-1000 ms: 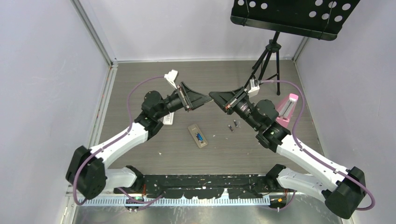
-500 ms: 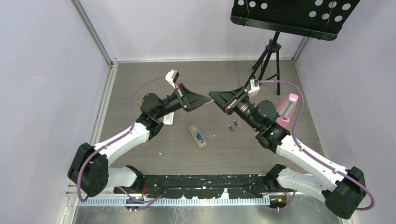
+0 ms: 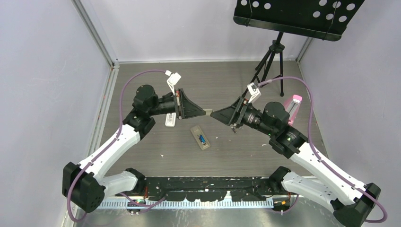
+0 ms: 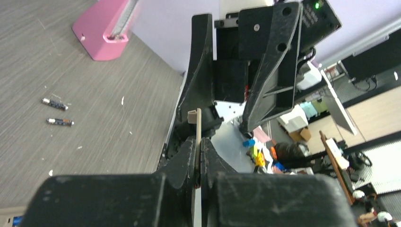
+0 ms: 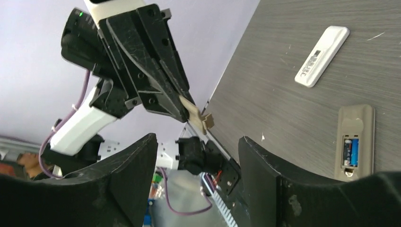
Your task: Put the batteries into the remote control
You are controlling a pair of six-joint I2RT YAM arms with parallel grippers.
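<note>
The remote control (image 3: 200, 137) lies on the table with its recess facing up, and a bluish battery (image 5: 350, 151) sits inside it. Two loose batteries (image 4: 56, 104) lie on the floor beyond; from above they are mostly hidden under the right arm. My left gripper (image 4: 198, 144) is shut on a thin tan plate (image 4: 198, 125) that has a small tab at its tip. It is held in the air above the table. My right gripper (image 5: 196, 156) faces it, open, with its fingers apart from the tan plate (image 5: 195, 112).
A white remote control lies under the left arm. A pink wedge (image 3: 294, 105) stands at the right. A tripod (image 3: 272, 61) with a black stand top is at the back right. Walls close in three sides.
My left gripper shut on the tan plate. My right gripper opened and moved toward the front. Both wrists sank a little.
</note>
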